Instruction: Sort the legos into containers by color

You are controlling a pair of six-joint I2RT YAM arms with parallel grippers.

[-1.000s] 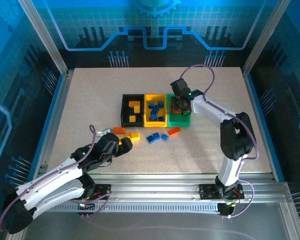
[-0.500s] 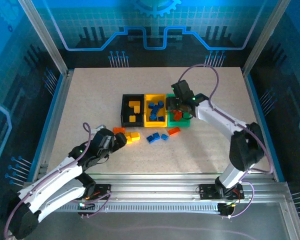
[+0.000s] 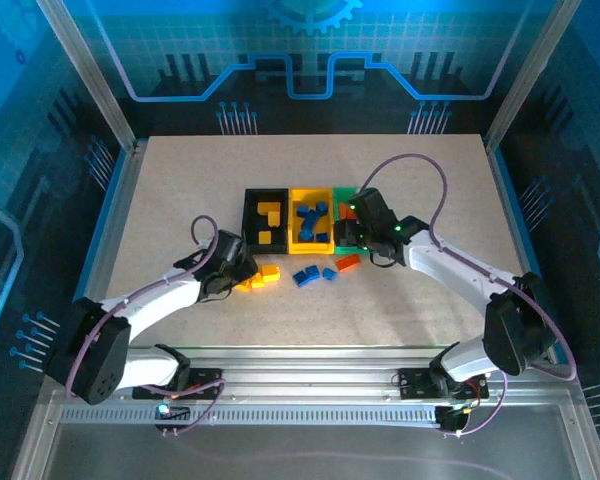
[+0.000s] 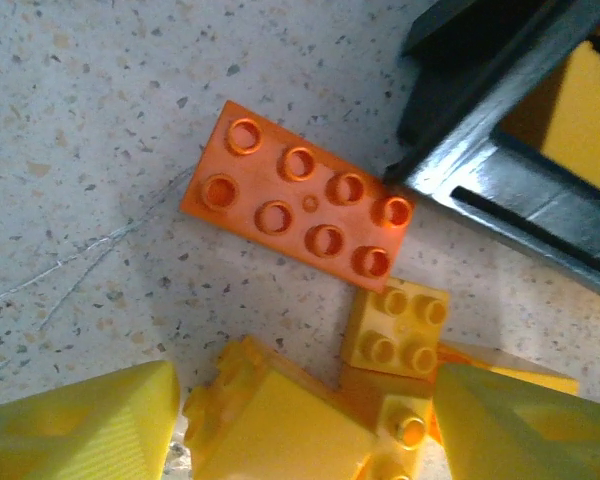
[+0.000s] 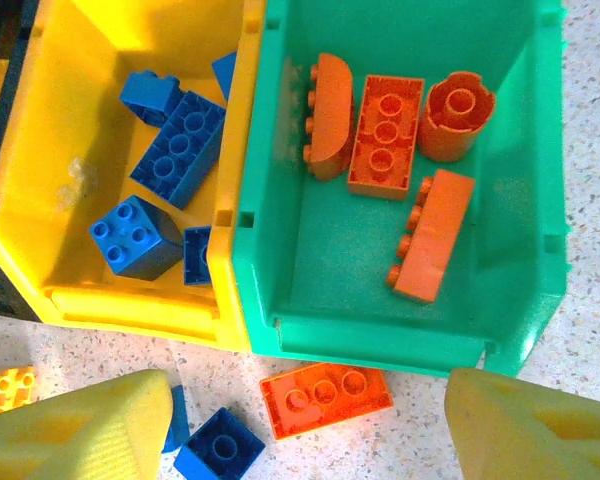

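Left wrist view first: where does the left tool (image 4: 305, 400) stand?
— Its two fingers flank a big yellow brick (image 4: 280, 430) on the surface (image 4: 80, 150). A small yellow brick (image 4: 395, 328) lies just beside it, toward the right finger. I cannot tell whether the fingers press the big brick or merely stand beside it.
— And the long orange brick (image 4: 298, 200)?
— Ahead of the fingers and clear of them, one end right at the corner of the black bin (image 4: 500, 170).
— The right tool (image 5: 308, 385)?
— Spread wide, holding nothing, above the front wall of the green bin (image 5: 380, 345). A loose orange brick (image 5: 325, 397) lies on the surface between its fingers, just outside that wall. Four orange pieces (image 5: 385, 135) lie inside the green bin, and blue bricks (image 5: 177, 150) lie in the yellow bin (image 5: 90, 70) touching it.
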